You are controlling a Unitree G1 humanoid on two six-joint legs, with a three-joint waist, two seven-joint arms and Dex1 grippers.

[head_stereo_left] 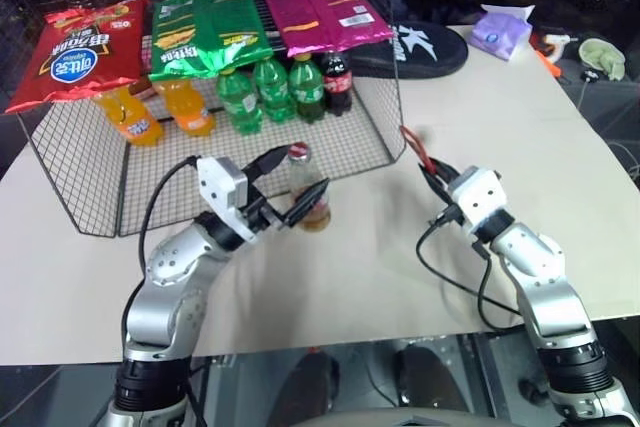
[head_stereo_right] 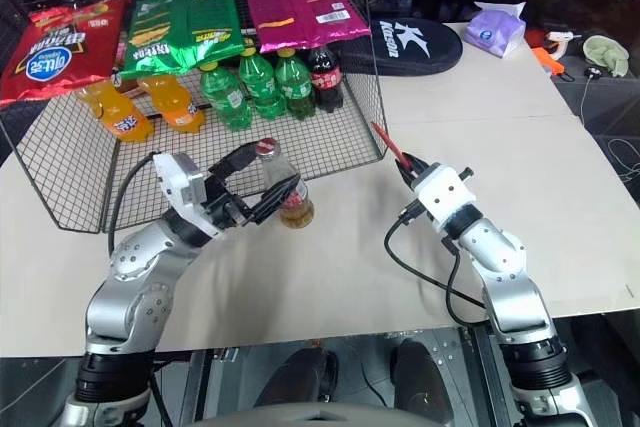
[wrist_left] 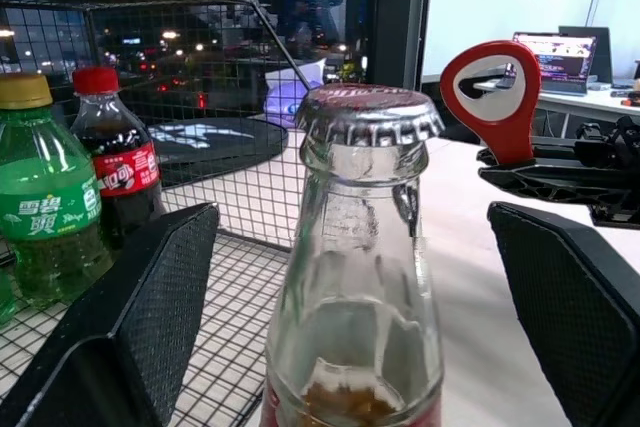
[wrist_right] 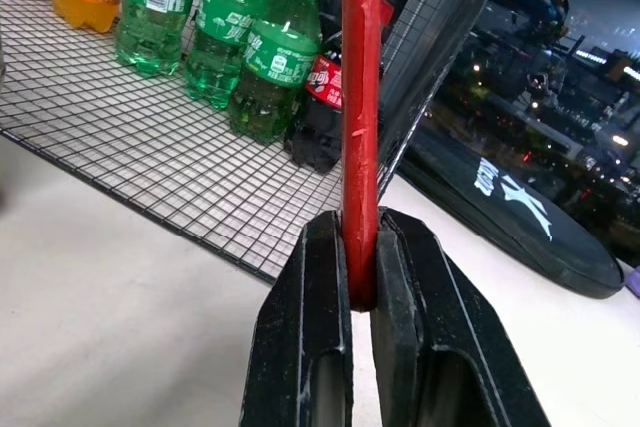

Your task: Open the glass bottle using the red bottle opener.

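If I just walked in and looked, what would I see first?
Probably the bright snack bags in red, green and pink lying on top of the wire rack, with orange, green and cola bottles lined up under them. In front of the rack, the left gripper stands open around a small glass bottle with its cap still on. To the right, the right gripper pinches a red bottle opener.

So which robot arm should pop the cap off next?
The right one, probably. The right gripper is already shut on the red bottle opener, near the glass bottle. The left gripper is open around that bottle, whose cap is on.
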